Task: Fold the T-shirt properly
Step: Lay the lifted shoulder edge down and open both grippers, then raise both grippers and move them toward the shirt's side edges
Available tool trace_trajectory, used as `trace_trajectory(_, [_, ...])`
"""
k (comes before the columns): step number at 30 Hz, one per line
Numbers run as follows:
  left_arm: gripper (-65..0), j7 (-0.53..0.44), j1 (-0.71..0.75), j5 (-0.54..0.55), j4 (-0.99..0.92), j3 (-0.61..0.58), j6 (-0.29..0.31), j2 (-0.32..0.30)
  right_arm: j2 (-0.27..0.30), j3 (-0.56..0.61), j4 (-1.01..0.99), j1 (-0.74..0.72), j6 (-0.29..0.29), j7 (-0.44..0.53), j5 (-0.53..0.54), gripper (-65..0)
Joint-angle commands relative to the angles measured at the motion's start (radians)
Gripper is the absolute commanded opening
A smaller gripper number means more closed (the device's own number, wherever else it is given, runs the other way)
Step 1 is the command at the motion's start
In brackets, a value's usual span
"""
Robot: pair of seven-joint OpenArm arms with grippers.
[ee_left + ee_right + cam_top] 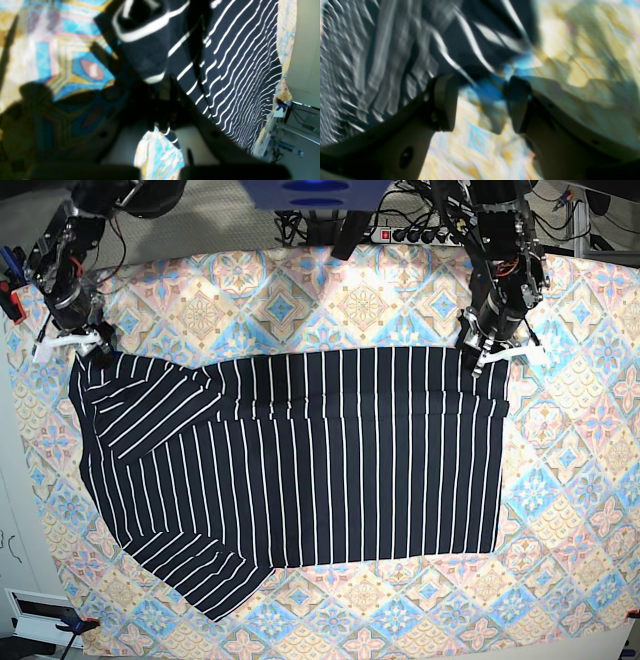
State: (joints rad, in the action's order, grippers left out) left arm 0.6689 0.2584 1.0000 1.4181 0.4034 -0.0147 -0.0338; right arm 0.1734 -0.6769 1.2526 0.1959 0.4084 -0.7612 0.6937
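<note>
Gripping the shirt's far corners for a fold

Shirt point(300, 470) lies spread on the tablecloth point(580, 480). Left gripper point(487, 345) is clamped on the shirt's far hem corner — likely to lift that edge over. Right gripper point(480, 103) stands open at the shirt's far sleeve corner, empty — apparently poised to pinch it.

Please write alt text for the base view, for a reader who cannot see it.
A dark pinstriped T-shirt lies spread on a floral-tile tablecloth, its top edge partly folded down. The left gripper is at the far right corner and the right gripper at the far left corner.
</note>
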Motion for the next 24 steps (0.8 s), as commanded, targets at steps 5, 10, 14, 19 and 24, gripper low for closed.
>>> trace_trajectory(5, [-65.0,-0.007,0.006,0.01,0.014,0.002,0.011,-0.007,0.018,-0.007,-0.053,-0.049,0.001,0.009,0.007,-32.6])
trace_trajectory(10, [-65.0,-0.007,0.008,0.01,0.014,0.002,0.011,-0.007,0.018,-0.007,-0.132,-0.098,0.001,0.013,0.007,-32.6])
trace_trajectory(14, [-65.0,-0.007,0.008,0.007,0.014,0.002,0.011,-0.007,0.019,-0.007,-0.198,-0.144,0.001,0.016,0.007,-32.8])
trace_trajectory(19, [-65.0,-0.007,0.008,0.006,0.014,0.002,0.011,-0.007,0.031,-0.007,-0.239,-0.178,0.001,0.016,0.007,-33.7])
trace_trajectory(24, [-65.0,-0.007,0.009,0.006,0.014,0.002,0.011,-0.008,0.033,-0.01,-0.239,-0.177,0.001,0.018,0.007,-55.9])
